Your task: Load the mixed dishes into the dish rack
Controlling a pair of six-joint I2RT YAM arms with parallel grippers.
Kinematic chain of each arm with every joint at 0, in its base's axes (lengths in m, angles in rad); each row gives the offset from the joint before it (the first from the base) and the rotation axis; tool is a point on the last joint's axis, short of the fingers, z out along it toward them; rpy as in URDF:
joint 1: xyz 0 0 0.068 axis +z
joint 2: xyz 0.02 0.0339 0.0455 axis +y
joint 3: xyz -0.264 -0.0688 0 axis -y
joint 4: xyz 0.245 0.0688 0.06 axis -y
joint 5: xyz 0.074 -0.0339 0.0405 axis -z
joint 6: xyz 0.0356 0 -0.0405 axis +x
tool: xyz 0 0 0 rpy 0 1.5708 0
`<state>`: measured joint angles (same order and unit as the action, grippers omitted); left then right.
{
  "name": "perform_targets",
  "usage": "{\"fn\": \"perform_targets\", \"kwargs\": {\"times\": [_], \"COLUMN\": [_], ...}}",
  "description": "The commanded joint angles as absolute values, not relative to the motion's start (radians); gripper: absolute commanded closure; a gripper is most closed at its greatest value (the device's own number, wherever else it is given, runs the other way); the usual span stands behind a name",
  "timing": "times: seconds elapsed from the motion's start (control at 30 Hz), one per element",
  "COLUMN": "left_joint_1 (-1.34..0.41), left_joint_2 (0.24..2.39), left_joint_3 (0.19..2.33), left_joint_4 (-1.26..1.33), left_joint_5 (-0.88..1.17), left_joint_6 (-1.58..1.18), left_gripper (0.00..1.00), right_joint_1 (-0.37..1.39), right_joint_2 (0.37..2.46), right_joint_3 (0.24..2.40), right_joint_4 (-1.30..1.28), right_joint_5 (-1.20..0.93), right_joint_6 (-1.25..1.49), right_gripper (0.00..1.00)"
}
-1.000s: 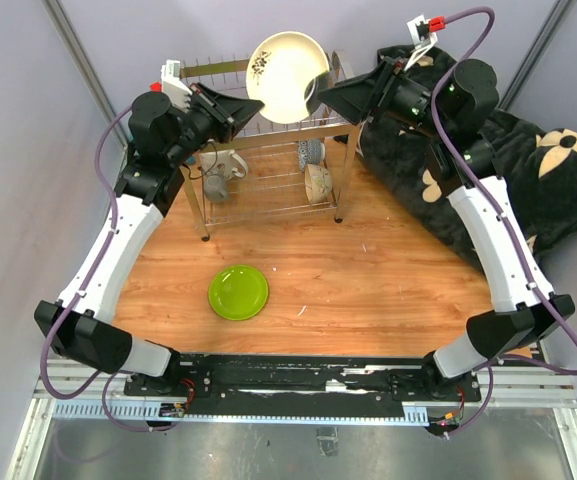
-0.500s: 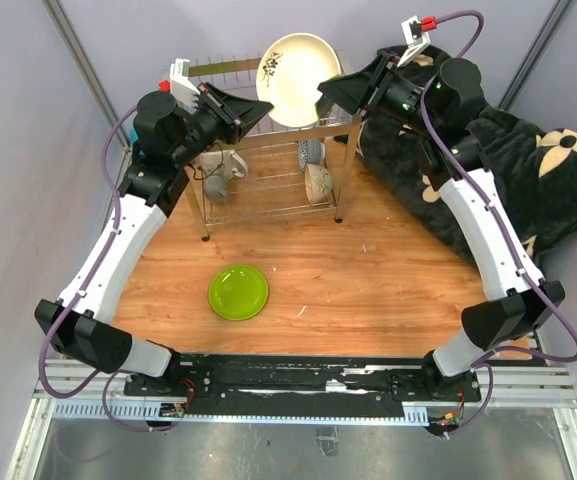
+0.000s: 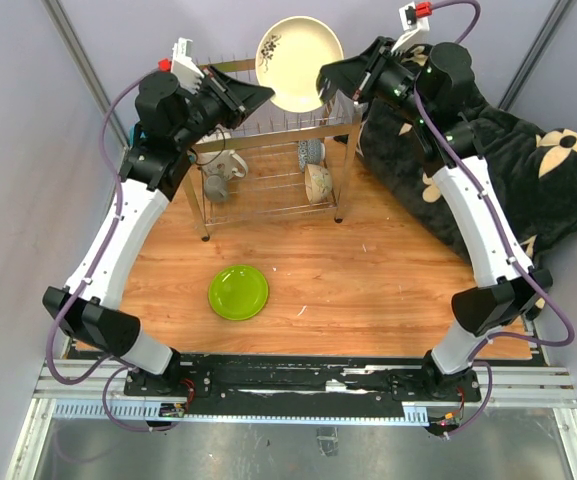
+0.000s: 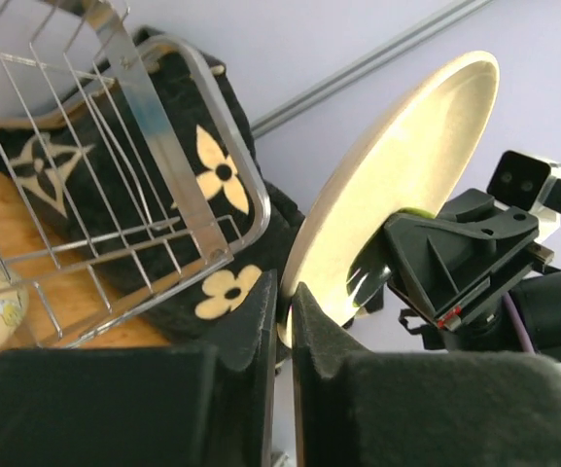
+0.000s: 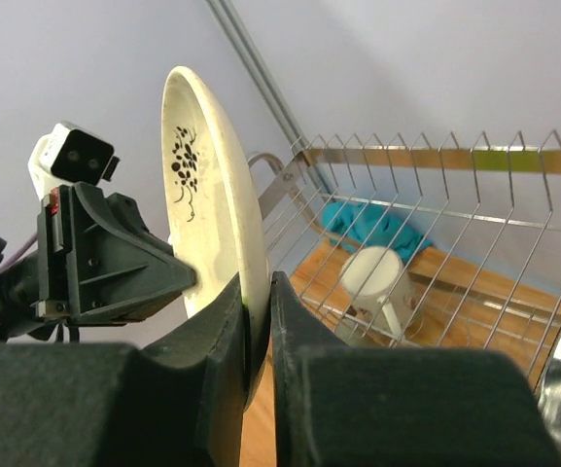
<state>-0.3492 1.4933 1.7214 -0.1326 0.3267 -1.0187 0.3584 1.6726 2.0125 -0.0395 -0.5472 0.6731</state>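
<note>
Both arms are on this one: left pincer (image 4: 282, 292) and right pincer (image 5: 258, 292) are clamping opposite rims of the cream plate with black patch (image 3: 298, 62). It's hanging on edge above the dish rack (image 3: 278, 134), and I'm guessing the left pincer lets go next and the right keeps it.

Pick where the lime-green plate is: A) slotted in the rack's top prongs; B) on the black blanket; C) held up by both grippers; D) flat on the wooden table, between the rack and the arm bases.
D: the lime-green plate lies flat on the table, apart from the dish rack; the cream plate is the raised one.
</note>
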Motion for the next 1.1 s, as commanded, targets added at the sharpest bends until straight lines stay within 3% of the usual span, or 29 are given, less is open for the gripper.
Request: {"fn": "perform_targets", "kwargs": {"times": [0.0,0.2,0.5,0.77,1.07], "left_joint_1": [-0.352,-0.287,-0.2,-0.186,-0.186], "left_joint_2": [1.515,1.478,1.312,1.227,1.161], "left_joint_3": [1.842,1.867,1.672,1.583,1.53], "left_joint_4": [-0.171,-0.257,-0.339,-0.412,-0.463], "left_joint_5": [0.3,0.238,0.158,0.065,-0.038], "left_joint_6": [-0.941,-0.86,-0.756,-0.663,-0.59], "left_gripper": [0.81,0.46,0.22,0.16,0.11], "right_joint_1": [0.41,0.459,0.601,0.663,0.641], "right_joint_2": [1.691,1.785,1.84,1.937,2.04], "right_joint_3": [2.136,2.369,2.398,2.433,2.516], "right_joint_4": [-0.105,-0.248,-0.274,-0.193,-0.187], "right_joint_5": [-0.478,-0.27,0.213,0.48,0.529], "right_joint_6": [0.555,0.4,0.122,-0.044,-0.17], "right_gripper": [0.99,0.99,0.99,0.99,0.99]}}
